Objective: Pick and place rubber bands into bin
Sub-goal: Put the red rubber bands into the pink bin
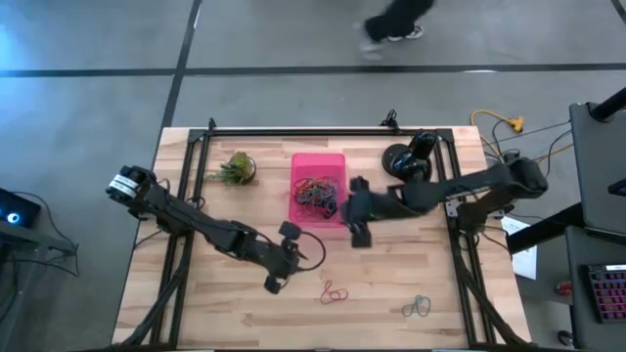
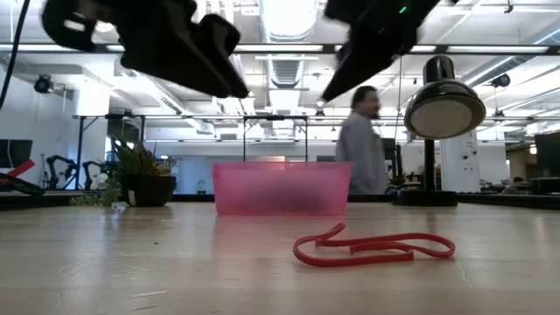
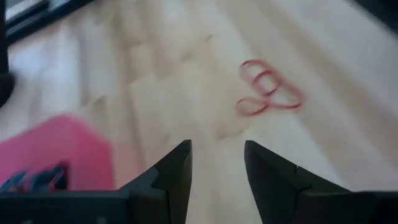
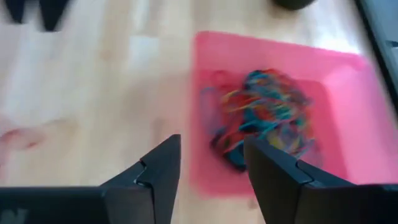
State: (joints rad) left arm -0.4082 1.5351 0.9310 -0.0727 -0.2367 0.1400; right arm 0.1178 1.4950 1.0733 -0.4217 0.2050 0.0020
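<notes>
Pale wooden planks form the surface, which stands on a grey floor crossed by dark lines; a person shows in the room beyond it.

Near the far middle of the surface sits the bin, a bright pink translucent tray with low walls. Inside it lies a tangled heap of rubber bands in blue, red, orange and yellow. Just beside the bin, on its left in the overhead view, is a small leafy green plant. A round black lamp stands on the bin's right.

Two bands lie loose on the near part of the surface: a red rubber band, twisted into loops, and a grey-green rubber band farther right.

The right pincer hangs just beside the bin's right wall, above its near corner, its fingers spread apart and holding nothing. The left pincer hovers above the bare wood between the bin and the red band, fingers also apart and empty.
</notes>
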